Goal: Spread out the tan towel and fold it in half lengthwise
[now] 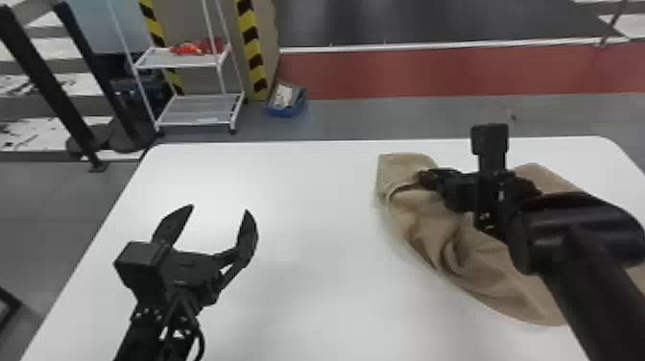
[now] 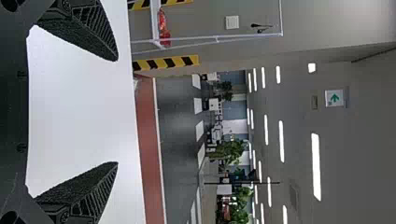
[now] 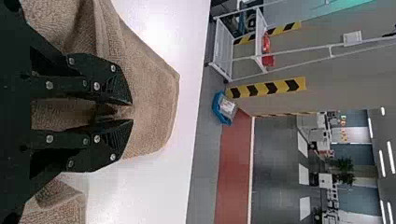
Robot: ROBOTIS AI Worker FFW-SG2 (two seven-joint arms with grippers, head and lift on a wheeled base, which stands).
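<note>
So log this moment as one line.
Right gripper: closed on tan towel; left gripper: open over table; towel: rumpled, not spread out

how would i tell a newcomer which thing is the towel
Find the white table, then its right side in the head view. The towel lies rumpled there, partly under the right end effector. Its soft tan cloth sets it apart from the black arm over it.
</note>
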